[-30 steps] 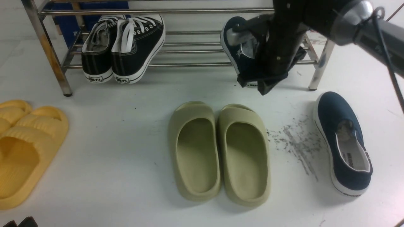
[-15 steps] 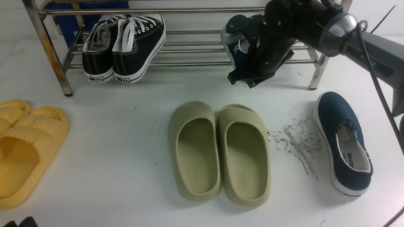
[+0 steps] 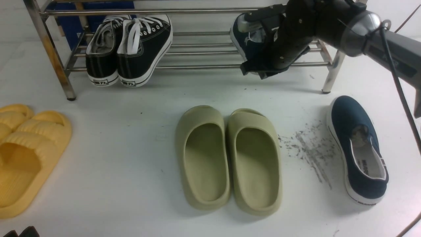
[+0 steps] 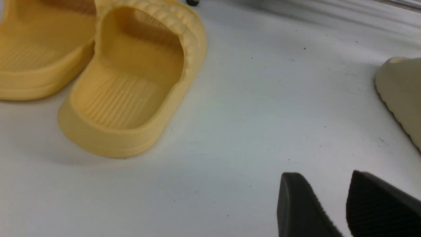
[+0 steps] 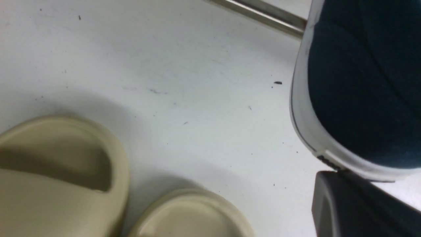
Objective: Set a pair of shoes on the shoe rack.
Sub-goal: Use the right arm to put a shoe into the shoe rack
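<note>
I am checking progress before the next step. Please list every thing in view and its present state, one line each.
Right gripper: shut, pushing navy shoe, at the rack.
Navy shoe on the rack: pushed, tilted over the rack tubes.
Other navy shoe: on the floor, upright.
Rack: standing, holds black sneakers.
Black sneakers: on the rack, tilted.
Green slides: floor, side by side.
Yellow slides: floor.
Left gripper: open, empty.

Navy shoes [image 3: 358,148], white soles; olive slides [image 3: 230,161]; yellow slippers [image 3: 26,158].

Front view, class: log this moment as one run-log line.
right gripper: shut, pushing navy shoe | over shoe rack | second navy shoe: on floor
</note>
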Robot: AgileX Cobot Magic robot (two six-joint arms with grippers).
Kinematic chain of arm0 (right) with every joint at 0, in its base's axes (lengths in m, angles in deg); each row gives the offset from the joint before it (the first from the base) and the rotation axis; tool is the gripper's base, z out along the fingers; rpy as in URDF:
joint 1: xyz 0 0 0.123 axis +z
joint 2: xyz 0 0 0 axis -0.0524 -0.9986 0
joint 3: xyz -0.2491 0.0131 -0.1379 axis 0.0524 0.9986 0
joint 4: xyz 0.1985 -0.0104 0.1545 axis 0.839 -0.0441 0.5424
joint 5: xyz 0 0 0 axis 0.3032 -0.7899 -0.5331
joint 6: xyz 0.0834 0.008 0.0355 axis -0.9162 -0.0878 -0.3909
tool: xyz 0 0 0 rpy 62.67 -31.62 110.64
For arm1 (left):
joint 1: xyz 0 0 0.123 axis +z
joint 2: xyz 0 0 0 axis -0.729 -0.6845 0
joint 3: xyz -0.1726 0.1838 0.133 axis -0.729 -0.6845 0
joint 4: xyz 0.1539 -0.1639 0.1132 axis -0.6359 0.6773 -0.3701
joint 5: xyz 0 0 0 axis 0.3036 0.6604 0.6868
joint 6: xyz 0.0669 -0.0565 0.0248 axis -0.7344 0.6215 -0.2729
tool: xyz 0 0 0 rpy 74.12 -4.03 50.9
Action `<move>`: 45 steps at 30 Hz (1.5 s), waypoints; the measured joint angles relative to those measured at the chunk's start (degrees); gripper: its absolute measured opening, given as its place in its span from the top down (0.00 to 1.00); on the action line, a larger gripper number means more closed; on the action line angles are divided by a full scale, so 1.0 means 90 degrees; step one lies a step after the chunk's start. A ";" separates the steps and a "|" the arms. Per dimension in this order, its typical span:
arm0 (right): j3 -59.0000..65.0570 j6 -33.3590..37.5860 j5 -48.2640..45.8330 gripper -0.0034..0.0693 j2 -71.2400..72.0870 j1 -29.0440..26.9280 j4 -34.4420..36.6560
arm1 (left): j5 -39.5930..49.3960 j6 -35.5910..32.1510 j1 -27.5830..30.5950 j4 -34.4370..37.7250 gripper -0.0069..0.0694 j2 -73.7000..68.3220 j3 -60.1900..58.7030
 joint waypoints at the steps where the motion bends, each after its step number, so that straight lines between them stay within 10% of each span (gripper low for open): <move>1: 0.0000 0.0000 0.0092 0.95 -0.0031 0.0000 0.0000 | 0.0000 0.0000 0.0000 0.0000 0.60 0.0000 0.0000; 29: -0.0414 0.0117 0.0377 0.92 -0.0283 0.0000 0.0297 | 0.0000 0.0000 0.0000 0.0000 0.60 0.0000 0.0000; 45: -0.0435 0.0211 -0.1322 0.33 0.0346 0.0000 0.0653 | 0.0000 0.0000 0.0000 0.0000 0.60 0.0000 0.0000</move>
